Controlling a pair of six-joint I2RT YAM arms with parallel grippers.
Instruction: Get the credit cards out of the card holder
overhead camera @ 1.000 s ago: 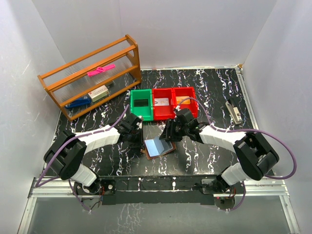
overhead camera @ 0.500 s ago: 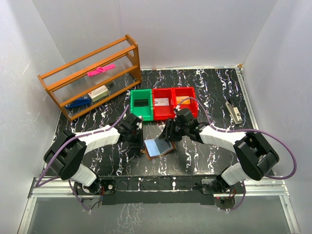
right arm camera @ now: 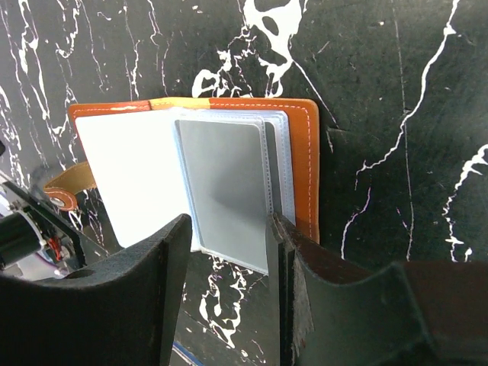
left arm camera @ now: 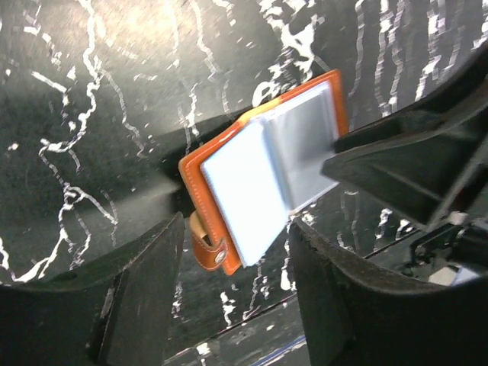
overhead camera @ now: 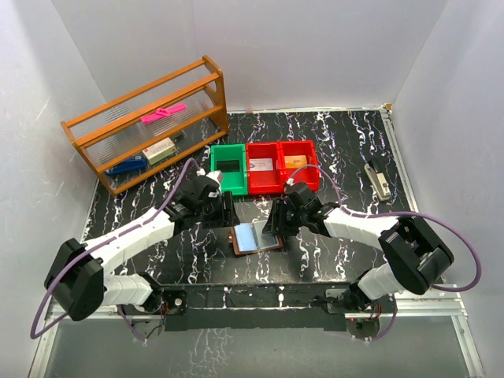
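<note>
**Robot arms flank an open card holder.** A brown leather card holder (overhead camera: 253,236) lies open and flat on a black, white-veined table (overhead camera: 346,142), just in front of a row of 3 plastic bins, with 1 robot arm on each side of it.

The left gripper (overhead camera: 220,209) hangs just beside the holder's left edge. Its jaws are wide apart and hold nothing. In its wrist view the 2 dark fingers (left arm camera: 145,290) frame the holder without touching it.

The right gripper (overhead camera: 277,224) sits at the holder's right edge. Its 2 fingers (right arm camera: 152,290) stand apart, 1 on either side of the near edge of a silver-grey card (right arm camera: 225,191). The card is in a clear sleeve over the holder's right half. Whether the fingers pinch the card or only rest beside it cannot be told. Seen from the left wrist, a tip of the right gripper touches the right-hand page.

The holder's left half shows a pale blue-white page (right arm camera: 130,175). A short strap (right arm camera: 65,189) with a snap sticks out from that side, and a stitched orange-brown rim shows around the pages.

Behind the holder, a green bin (overhead camera: 230,186) and 2 red bins (overhead camera: 264,186) stand touching, side by side. At far left, a wooden rack (overhead camera: 214,87) with ribbed clear panels holds a pink item (overhead camera: 163,113), a white box (overhead camera: 160,150) and a blue object (overhead camera: 126,165). What looks like a small stapler (overhead camera: 379,181) lies well apart, near the table's right edge.
</note>
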